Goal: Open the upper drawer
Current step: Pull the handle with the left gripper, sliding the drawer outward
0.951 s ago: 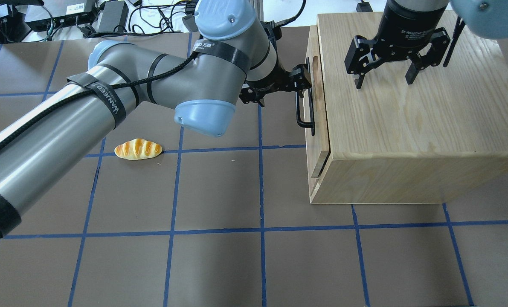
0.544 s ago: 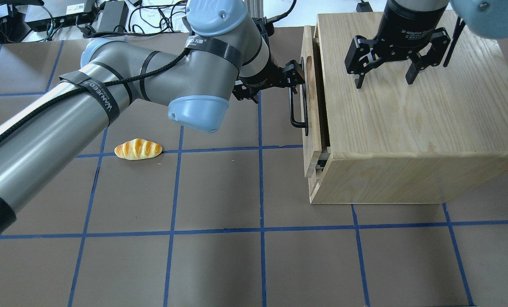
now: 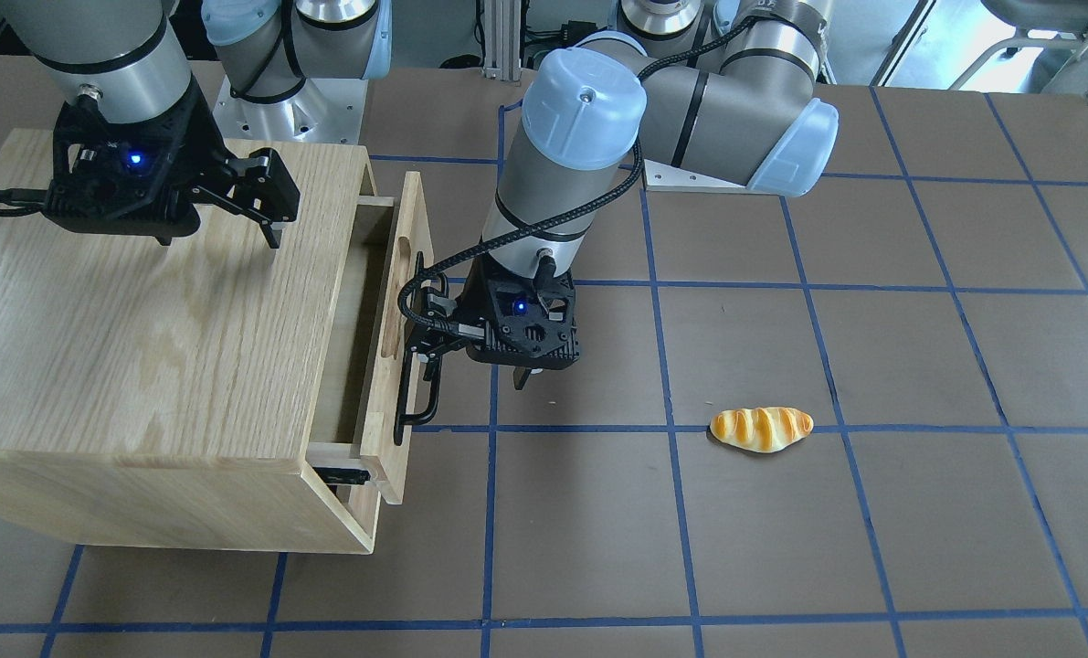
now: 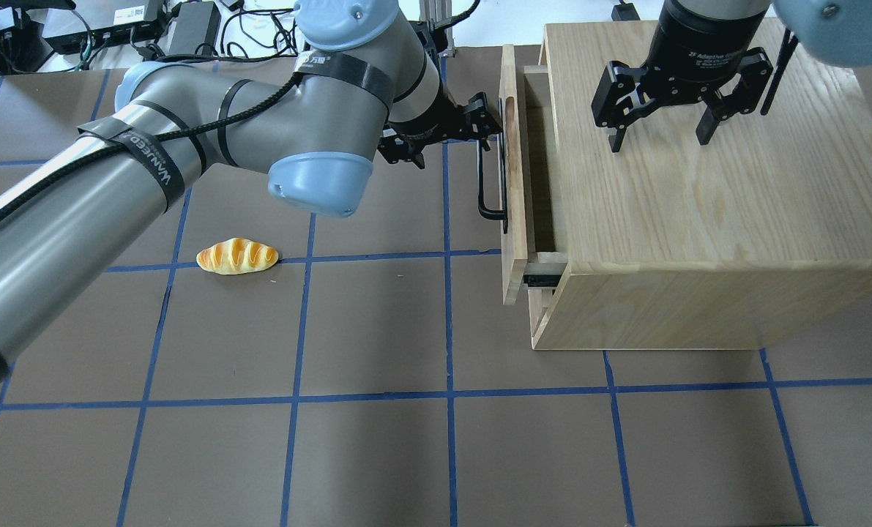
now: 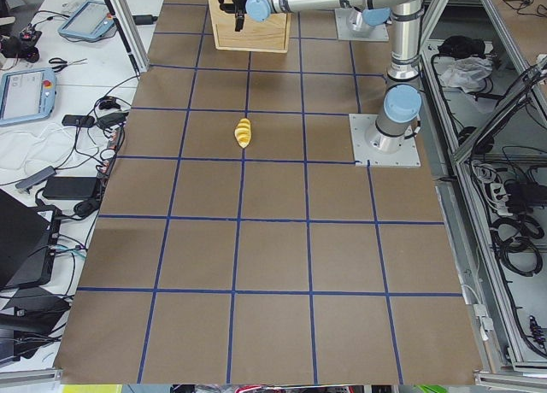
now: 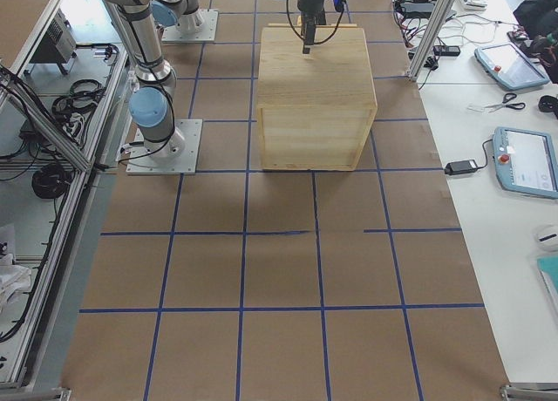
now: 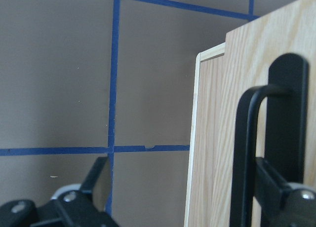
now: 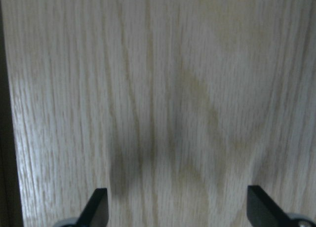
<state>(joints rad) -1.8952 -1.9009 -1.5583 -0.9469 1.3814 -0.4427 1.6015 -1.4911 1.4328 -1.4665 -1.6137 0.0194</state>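
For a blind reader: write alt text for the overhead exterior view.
The upper drawer stands partly pulled out of an oak cabinet, with the left tool at its black bar handle. The right tool is open above the cabinet top; a bread roll lies on the table.

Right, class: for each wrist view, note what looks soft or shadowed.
Left wrist view: the black bar handle, close to the lens, has soft edges. Right wrist view: the cabinet top fills the frame, its grain slightly soft, with a dim shadow low and left of centre.
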